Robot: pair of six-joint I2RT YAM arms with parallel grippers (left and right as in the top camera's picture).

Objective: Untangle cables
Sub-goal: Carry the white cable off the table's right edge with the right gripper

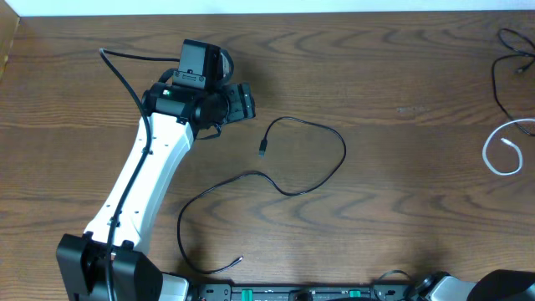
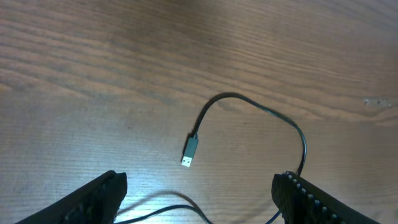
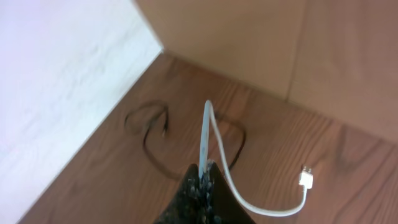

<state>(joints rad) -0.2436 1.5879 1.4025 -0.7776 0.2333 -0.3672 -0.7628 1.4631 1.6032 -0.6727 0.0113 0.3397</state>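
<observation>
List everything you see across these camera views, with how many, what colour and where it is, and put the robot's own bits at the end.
black cable: one, black, lying in loose curves mid-table, not crossing the other cables
USB plug: one, black with a metal tip, end of the black cable, flat on the table below the left wrist camera
white cable: one, white, looped at the table's right edge
dark cord: one, dark, thin, far right corner beyond the white cable
table: one, brown wood grain
left arm: one, white and black, left side
right arm: one, black, only partly in view at the near right edge
left fingers: two, black, spread wide
right fingers: two, black, closed on the white cable
</observation>
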